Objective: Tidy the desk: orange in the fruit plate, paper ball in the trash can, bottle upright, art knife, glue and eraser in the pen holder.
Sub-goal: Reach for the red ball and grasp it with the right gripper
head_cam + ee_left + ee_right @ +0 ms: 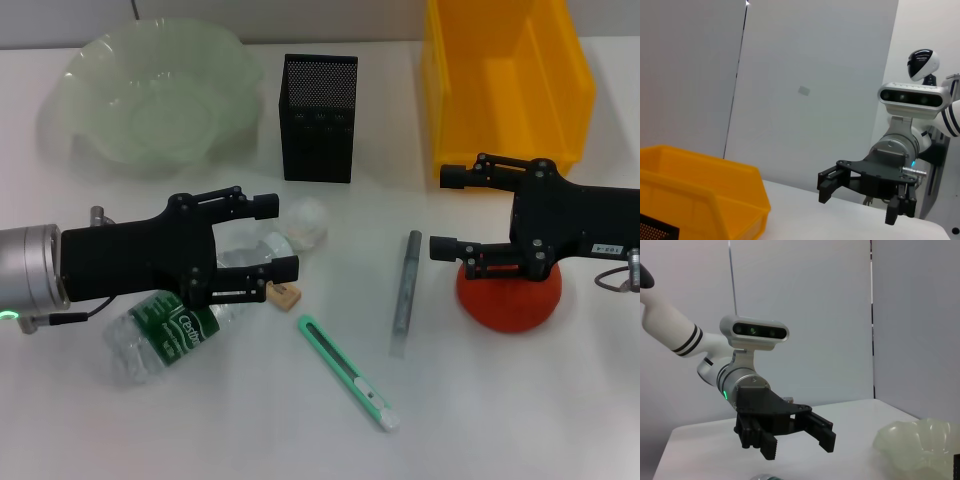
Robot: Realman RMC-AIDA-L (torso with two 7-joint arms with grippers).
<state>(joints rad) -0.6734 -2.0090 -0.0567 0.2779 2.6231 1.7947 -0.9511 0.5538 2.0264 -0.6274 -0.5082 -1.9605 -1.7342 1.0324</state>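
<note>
From the head view I find the left end effector [283, 237] hanging with its jaws spread wide and nothing in them, above the clear plastic bottle with a green label [178, 328], which lies on its side on the white counter [500, 420]. Just beside that end effector's lower finger sits a small tan eraser [284, 295]; the crumpled white paper ball [307, 223] lies near its upper finger. The right end effector [446, 212] is likewise open and empty — it hangs over the round orange fruit [508, 296], which rests on the counter in front of the yellow plastic bin [505, 85]. Between the two arms lie a grey pen-shaped glue stick [406, 284] and a green art knife [349, 373], each flat on the counter and apart from the other. The black mesh pen holder [319, 118] stands upright at the back, with the pale green scalloped fruit plate [150, 95] on its left side. Each wrist view shows the opposite arm's end effector — left [801, 439], right [864, 200] — with fingers apart.
</note>
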